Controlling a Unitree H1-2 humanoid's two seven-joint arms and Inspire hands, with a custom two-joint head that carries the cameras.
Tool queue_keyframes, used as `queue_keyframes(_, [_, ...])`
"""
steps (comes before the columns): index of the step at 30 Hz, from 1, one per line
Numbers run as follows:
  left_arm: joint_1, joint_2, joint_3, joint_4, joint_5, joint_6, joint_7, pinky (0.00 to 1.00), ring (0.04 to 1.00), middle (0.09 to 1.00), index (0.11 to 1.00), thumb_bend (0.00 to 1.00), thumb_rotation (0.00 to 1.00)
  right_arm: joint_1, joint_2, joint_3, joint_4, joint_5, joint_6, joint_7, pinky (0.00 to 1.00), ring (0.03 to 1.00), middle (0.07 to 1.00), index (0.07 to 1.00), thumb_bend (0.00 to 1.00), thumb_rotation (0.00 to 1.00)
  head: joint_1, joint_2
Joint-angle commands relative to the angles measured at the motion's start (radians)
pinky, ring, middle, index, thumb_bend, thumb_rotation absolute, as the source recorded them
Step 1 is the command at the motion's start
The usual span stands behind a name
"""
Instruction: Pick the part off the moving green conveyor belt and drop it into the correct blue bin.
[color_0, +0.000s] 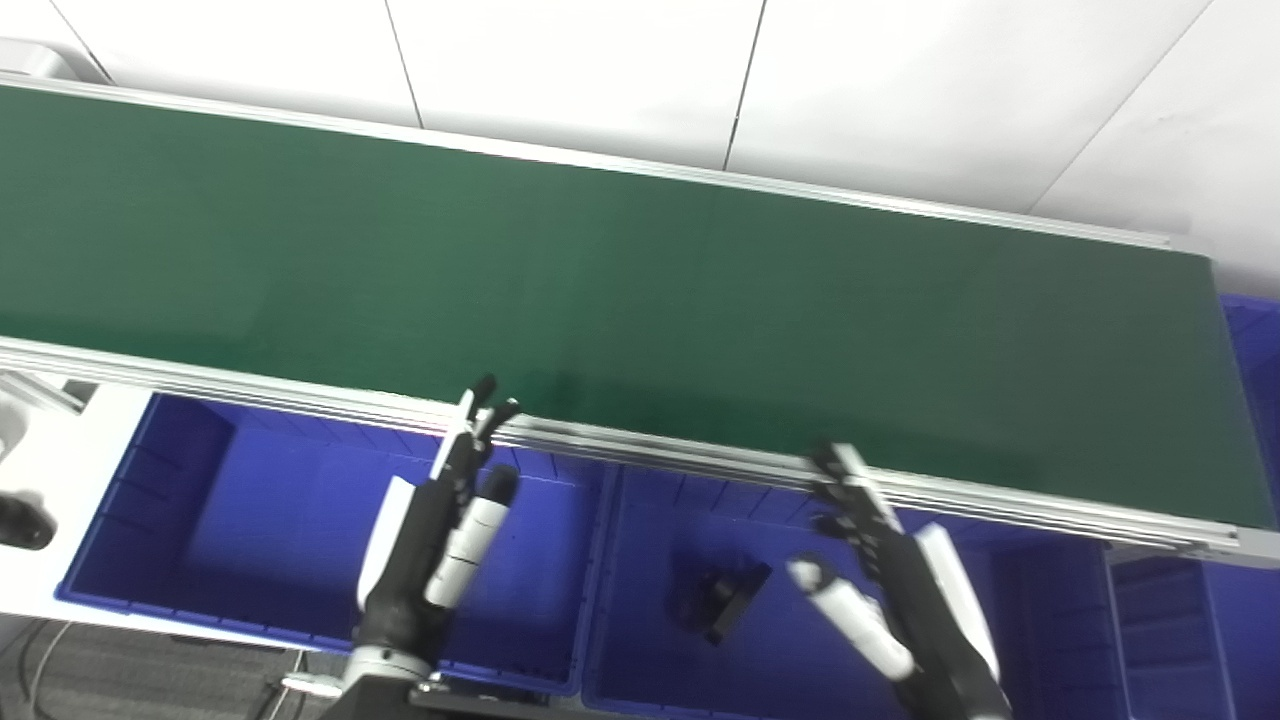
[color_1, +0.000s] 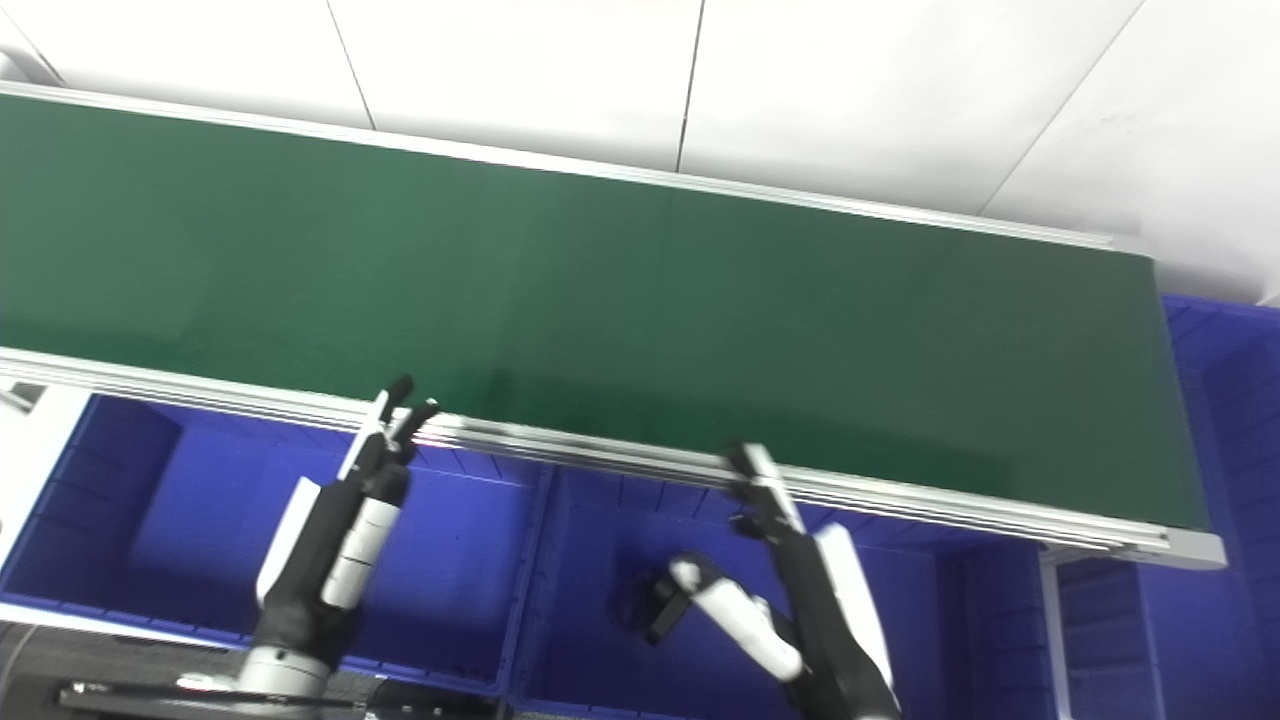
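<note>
Below the belt's near rail, I have my right hand (color_0: 880, 560) open, fingers spread and empty, thumb angled out to its left, fingertips reaching up to the aluminium rail (color_0: 700, 455). Just left of that thumb and a little lower, the black part (color_0: 722, 598) lies on the floor of the middle blue bin (color_0: 640, 600), not touching the hand. Further left, my left hand (color_0: 445, 530) is open as well and holds nothing; its fingertips point up at the rail's edge, above the left blue bin (color_0: 200, 500). Beyond both hands the green conveyor belt (color_0: 600, 280) carries no part that I can see. Off to the right of my right hand, another blue bin (color_0: 1255, 400) sits past the belt's end.
</note>
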Motion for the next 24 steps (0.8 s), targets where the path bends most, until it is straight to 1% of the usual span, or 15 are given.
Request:
queue_keyframes(1, [0.005,0.006,0.008,-0.03,-0.01,-0.015,-0.004,1.0,0.977,0.933,0.994,0.61,0.98,-0.018,-0.004,-0.015,0.039,0.084,-0.125,-0.075,0.99,0.999,0.999,1.0,0.93,0.92,-0.013,0.005])
queue_keyframes(2, [0.003,0.008,0.011,-0.029,-0.011,-0.014,-0.004,1.0,0.978,0.935,0.993,0.61,0.98,-0.023,-0.003,-0.02,0.062,0.118,-0.139,-0.091,1.0,1.0,1.0,1.0,0.93,0.88,-0.017,0.006])
queue_keyframes(4, [0.0,0.009,0.016,-0.028,-0.018,-0.013,-0.007,1.0,0.988,0.943,0.994,0.61,0.98,-0.032,-0.003,-0.024,0.1,0.164,-0.163,-0.119,1.0,1.0,1.0,1.0,0.96,0.85,-0.025,0.009])
queue_keyframes(6, [-0.003,0.008,0.02,-0.027,-0.021,-0.014,-0.01,1.0,0.99,0.944,0.993,0.61,0.98,-0.044,0.002,-0.026,0.139,0.197,-0.187,-0.149,1.0,1.0,1.0,1.0,0.97,0.85,-0.029,0.012])
queue_keyframes(8, [-0.004,0.007,0.022,-0.029,-0.016,-0.014,-0.011,1.0,0.985,0.942,0.989,0.6,0.98,-0.054,0.015,-0.026,0.166,0.218,-0.197,-0.176,1.0,1.0,1.0,1.0,0.99,0.86,-0.042,0.016])
queue_keyframes(9, [-0.004,0.008,0.024,-0.03,-0.012,-0.014,-0.011,1.0,0.983,0.94,0.988,0.6,0.98,-0.057,0.018,-0.022,0.175,0.222,-0.202,-0.185,1.0,0.999,1.0,1.0,0.99,0.87,-0.06,0.013])
queue_keyframes(10, [-0.004,0.009,0.027,-0.03,-0.013,-0.015,-0.012,1.0,0.979,0.94,0.988,0.61,0.99,-0.059,0.018,-0.016,0.18,0.22,-0.205,-0.193,1.0,1.0,1.0,1.0,0.98,0.89,-0.06,0.013])
queue_keyframes(12, [-0.004,0.014,0.036,-0.028,-0.023,-0.021,-0.015,1.0,0.981,0.943,0.991,0.62,0.99,-0.059,0.021,-0.002,0.189,0.21,-0.211,-0.209,1.0,0.998,1.0,1.0,0.98,0.92,-0.095,0.008])
queue_keyframes(16, [-0.003,0.023,0.053,-0.027,-0.045,-0.025,-0.022,1.0,0.982,0.943,0.989,0.62,0.98,-0.06,0.019,0.028,0.199,0.183,-0.211,-0.232,1.0,0.998,1.0,1.0,0.98,0.94,-0.134,0.0])
queue_keyframes(21, [-0.003,0.033,0.058,-0.026,-0.049,-0.028,-0.022,1.0,0.987,0.946,0.999,0.61,1.0,-0.064,0.009,0.055,0.2,0.167,-0.199,-0.247,0.99,0.963,1.0,1.0,0.98,0.95,-0.137,-0.002])
queue_keyframes(24, [-0.002,0.036,0.06,-0.027,-0.053,-0.037,-0.022,1.0,0.984,0.946,1.0,0.6,0.99,-0.063,0.004,0.065,0.192,0.169,-0.185,-0.248,0.99,0.963,1.0,1.0,0.98,0.95,-0.136,0.006])
